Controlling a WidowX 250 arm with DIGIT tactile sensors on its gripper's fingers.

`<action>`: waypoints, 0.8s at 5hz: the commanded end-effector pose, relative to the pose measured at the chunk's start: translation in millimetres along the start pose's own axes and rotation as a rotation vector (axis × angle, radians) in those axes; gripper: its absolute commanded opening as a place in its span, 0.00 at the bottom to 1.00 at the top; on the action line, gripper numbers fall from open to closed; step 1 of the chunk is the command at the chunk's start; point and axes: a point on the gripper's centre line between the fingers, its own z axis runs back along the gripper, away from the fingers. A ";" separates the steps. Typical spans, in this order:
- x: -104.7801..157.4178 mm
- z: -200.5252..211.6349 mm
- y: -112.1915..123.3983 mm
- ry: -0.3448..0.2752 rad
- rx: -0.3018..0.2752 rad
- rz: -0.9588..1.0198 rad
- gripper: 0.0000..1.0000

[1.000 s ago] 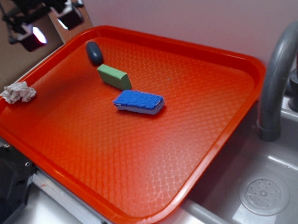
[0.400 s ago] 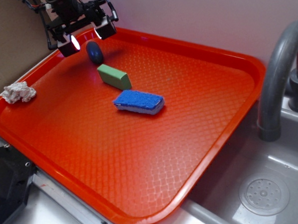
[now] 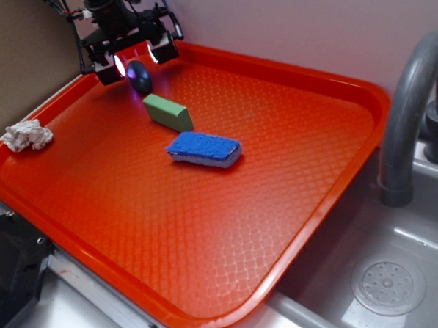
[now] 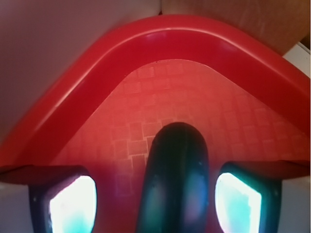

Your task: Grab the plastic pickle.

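Red plastic tray (image 3: 294, 204) is seen with the gripper (image 3: 135, 60) positioned over its far left corner.

A grey faucet (image 3: 411, 110) and sink (image 3: 387, 284) are seen to the right of the tray. On the tray, a blue sponge (image 3: 204, 149) is laid near the middle, with a light green block (image 3: 168, 112) just beyond it. The plastic pickle (image 3: 138, 77) is found in the far corner, framed between the gripper's spread fingers (image 4: 73, 199), which are held open on either side. A crumpled white scrap (image 3: 28, 135) is set on the left rim.
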 end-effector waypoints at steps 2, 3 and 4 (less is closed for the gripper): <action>3.4 20.0 -7.8 -0.035 -0.011 -0.043 0.00; 2.0 34.5 -6.2 -0.040 -0.034 -0.086 0.00; -1.4 73.8 -4.8 -0.012 -0.105 -0.213 0.00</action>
